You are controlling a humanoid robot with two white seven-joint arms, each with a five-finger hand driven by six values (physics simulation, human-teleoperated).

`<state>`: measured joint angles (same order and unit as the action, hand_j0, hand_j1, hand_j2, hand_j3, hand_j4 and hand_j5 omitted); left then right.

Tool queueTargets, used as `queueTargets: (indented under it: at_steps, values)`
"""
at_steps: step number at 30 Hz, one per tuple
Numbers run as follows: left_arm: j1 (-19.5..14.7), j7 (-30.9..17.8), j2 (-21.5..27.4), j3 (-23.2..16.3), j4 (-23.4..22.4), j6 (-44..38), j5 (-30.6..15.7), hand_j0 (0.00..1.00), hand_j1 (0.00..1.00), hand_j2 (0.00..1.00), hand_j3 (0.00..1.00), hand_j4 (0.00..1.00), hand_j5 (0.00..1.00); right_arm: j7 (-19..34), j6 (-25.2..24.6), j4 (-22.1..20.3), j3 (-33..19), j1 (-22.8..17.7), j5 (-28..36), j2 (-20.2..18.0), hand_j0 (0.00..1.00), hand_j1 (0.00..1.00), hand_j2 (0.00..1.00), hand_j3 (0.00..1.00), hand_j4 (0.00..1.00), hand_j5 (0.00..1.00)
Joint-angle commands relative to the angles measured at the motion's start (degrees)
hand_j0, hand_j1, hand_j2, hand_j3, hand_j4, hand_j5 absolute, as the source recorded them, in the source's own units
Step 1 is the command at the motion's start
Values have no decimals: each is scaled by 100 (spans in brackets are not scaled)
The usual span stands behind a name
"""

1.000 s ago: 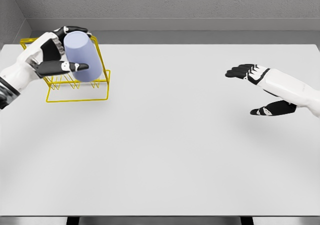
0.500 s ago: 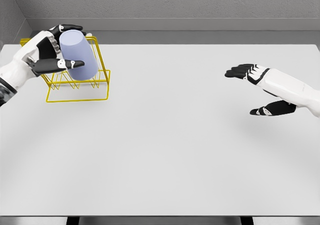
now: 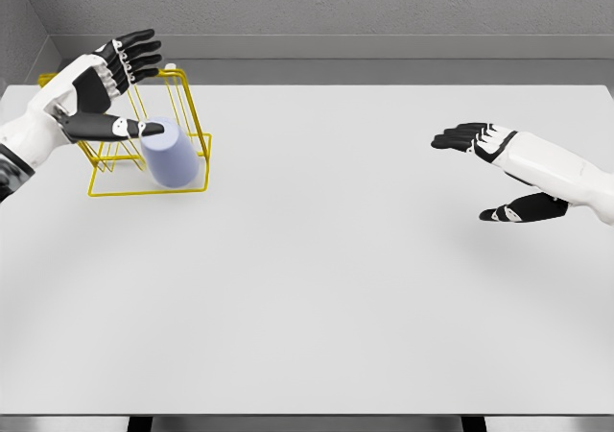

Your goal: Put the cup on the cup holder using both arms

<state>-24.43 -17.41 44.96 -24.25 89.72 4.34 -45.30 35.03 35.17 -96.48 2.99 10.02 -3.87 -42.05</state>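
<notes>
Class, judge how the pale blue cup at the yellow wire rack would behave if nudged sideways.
The cup looks rigid, so it probably keeps its shape. Its smooth tapered wall suggests it may slip from fingers. Standing taller than wide inside the wire rack, it could tip, though the wires might catch it.

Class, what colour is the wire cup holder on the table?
Yellow. The cup holder shows best in the head view, at the table's far left.

cup (image 3: pixel 171 154) in holder (image 3: pixel 192 139), table's (image 3: pixel 326 259) far-left
</notes>
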Motion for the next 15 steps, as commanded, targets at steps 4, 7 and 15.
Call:
queueTargets:
  at_steps: [4,7,15]
  values:
    - [18,-8,4,-18,54,330,-14,100,100,100,100,100,100,-3,-17,-2,0,0,44,-5,100,100,100,100,100,100]
    - [53,-17,31,-27,98,594,-5,100,100,100,100,100,100,-3,-17,-2,0,0,44,-5,100,100,100,100,100,100]
    - [62,-17,57,-36,159,752,-14,100,100,100,100,100,100,-3,-17,7,0,0,44,-5,100,100,100,100,100,100]
